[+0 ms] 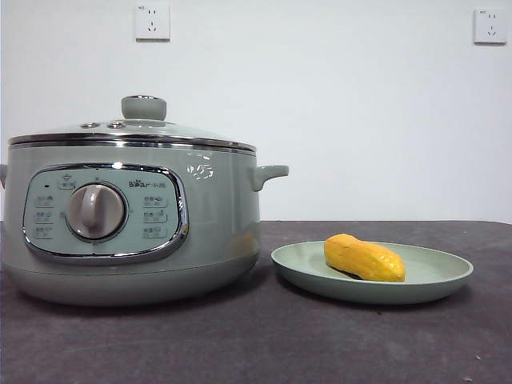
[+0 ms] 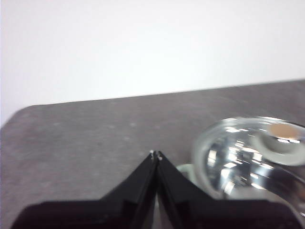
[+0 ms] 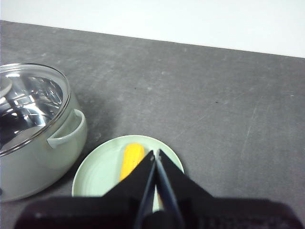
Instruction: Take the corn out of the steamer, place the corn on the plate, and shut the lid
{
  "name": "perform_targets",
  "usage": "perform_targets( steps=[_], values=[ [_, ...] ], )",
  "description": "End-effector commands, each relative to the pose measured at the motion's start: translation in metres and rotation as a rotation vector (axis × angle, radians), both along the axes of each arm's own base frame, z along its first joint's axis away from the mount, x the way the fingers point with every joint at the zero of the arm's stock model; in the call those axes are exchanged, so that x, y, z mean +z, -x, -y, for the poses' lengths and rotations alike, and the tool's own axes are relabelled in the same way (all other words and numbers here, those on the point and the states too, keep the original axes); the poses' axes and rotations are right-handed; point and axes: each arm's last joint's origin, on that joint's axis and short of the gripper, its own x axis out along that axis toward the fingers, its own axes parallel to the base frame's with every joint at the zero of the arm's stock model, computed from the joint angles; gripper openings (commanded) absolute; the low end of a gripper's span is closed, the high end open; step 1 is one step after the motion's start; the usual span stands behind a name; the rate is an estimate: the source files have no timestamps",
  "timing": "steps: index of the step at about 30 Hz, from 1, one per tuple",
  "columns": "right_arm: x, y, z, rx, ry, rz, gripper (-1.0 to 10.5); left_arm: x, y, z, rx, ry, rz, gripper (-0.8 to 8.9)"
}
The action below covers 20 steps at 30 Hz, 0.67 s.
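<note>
1. Corn [image 1: 364, 258] lies on the plate [image 1: 448, 270], right of the steamer [image 1: 216, 216] (lid [image 1: 132, 128] on).
2. Left gripper [image 2: 156, 154], jaws pressed together, empty, held back from the steamer.
3. Right gripper [image 3: 155, 153], jaws together, empty, held back short of the plate.

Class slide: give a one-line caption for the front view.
Lid closed on the steamer; corn lies on the plate beside it.

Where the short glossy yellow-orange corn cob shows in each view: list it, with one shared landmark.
Front view: the short glossy yellow-orange corn cob lies on the shallow pale green plate, right of the sage-green steamer pot.
Left wrist view: not in it.
Right wrist view: on the plate, partly behind the shut right gripper.
Shared landmark: the steamer's glass lid.
</note>
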Motion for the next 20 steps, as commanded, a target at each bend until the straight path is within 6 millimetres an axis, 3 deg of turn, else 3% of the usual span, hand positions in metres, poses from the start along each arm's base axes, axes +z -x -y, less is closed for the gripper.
perform_targets(
  steps=[1, 10, 14, 20],
  values=[
    [-0.001, 0.0, 0.0, -0.002, 0.001, 0.003, 0.0, -0.027, -0.006, -0.004, 0.059, -0.005, 0.047, -0.03],
    [-0.001, 0.0, 0.0, -0.002, 0.002, 0.003, 0.0, -0.117, -0.023, -0.007, 0.092, -0.001, -0.008, -0.03],
    [-0.001, 0.0, 0.0, -0.002, 0.002, 0.003, 0.0, -0.138, -0.024, -0.006, 0.05, 0.009, -0.041, -0.03],
    [-0.001, 0.0, 0.0, -0.002, 0.002, 0.003, 0.0, -0.149, -0.025, -0.006, 0.041, 0.028, -0.067, -0.03]
  ],
)
